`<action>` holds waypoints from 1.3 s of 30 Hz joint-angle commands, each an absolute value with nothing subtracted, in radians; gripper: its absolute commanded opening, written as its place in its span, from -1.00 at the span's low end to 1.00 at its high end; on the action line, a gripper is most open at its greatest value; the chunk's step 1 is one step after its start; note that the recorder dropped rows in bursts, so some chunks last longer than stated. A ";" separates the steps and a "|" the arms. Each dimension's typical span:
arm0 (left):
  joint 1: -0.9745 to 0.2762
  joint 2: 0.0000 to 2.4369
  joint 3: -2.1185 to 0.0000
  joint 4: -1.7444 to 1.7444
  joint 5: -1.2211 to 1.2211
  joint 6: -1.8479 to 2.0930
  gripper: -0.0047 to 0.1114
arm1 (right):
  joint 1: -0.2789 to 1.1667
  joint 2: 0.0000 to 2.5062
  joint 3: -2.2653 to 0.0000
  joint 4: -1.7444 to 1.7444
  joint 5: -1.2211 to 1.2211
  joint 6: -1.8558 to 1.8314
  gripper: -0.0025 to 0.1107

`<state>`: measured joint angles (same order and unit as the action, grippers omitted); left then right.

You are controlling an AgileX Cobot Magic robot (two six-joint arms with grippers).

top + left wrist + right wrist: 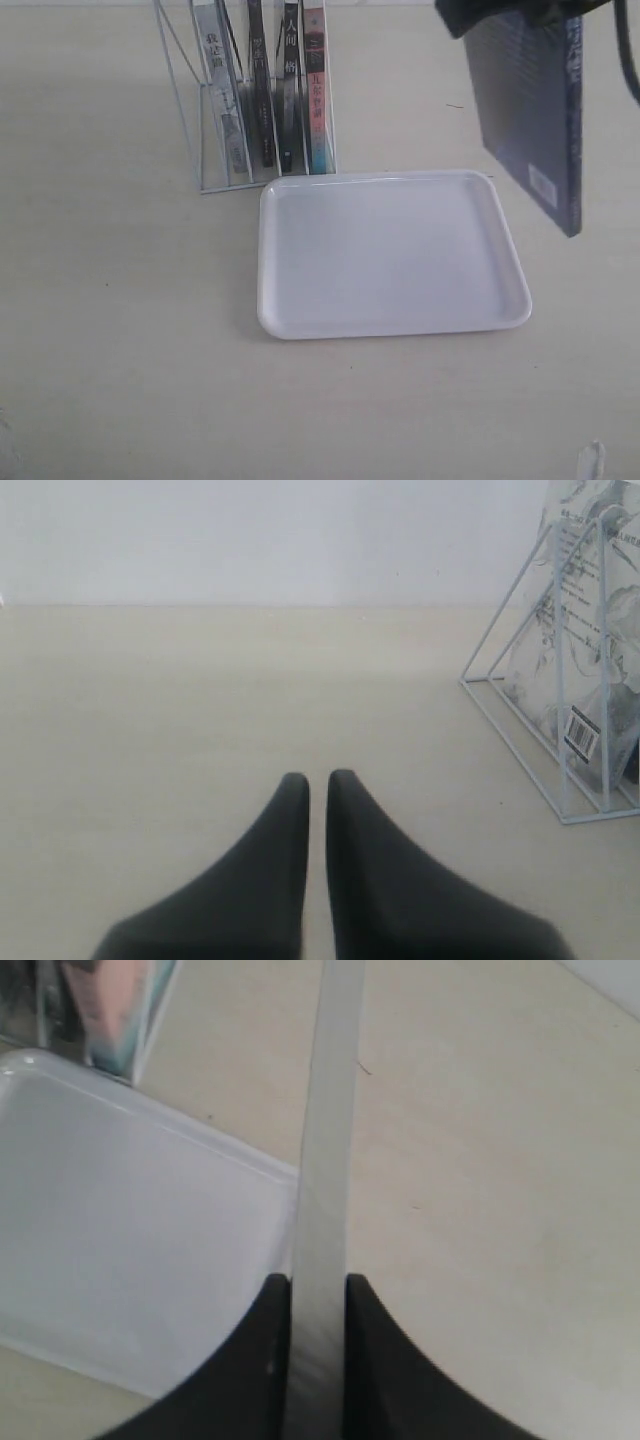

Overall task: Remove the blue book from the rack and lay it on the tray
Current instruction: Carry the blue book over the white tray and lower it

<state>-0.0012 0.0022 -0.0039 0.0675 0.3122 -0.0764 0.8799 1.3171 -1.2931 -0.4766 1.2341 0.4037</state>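
right of tray [400,176], aloft: right gripper [318,1285] pinches blue book [525,110], hanging near-vert.

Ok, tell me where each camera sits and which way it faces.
Exterior: set high, facing down on the tray, the rack and the blue book hanging from the right gripper.
Left wrist: low over the table, facing the wall past the shut left gripper; the rack at one edge.
Right wrist: looking down the blue book's edge, clamped between its fingers; the tray beside.
Shared: exterior and left wrist both show the rack.
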 commanded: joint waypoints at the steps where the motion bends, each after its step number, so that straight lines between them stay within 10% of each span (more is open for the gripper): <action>1: -0.011 0.000 0.000 0.069 0.306 -0.074 -0.81 | 1.000 1.311 -1.300 -0.499 1.221 0.484 -0.96; 39: -0.011 0.000 0.000 0.069 0.306 -0.074 -0.81 | 1.122 1.447 -1.196 -0.722 1.221 0.766 -0.96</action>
<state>-0.0012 0.0022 -0.0039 0.0675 0.3122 -0.0764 1.0899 1.4547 -1.1401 -0.6698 1.2329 0.7840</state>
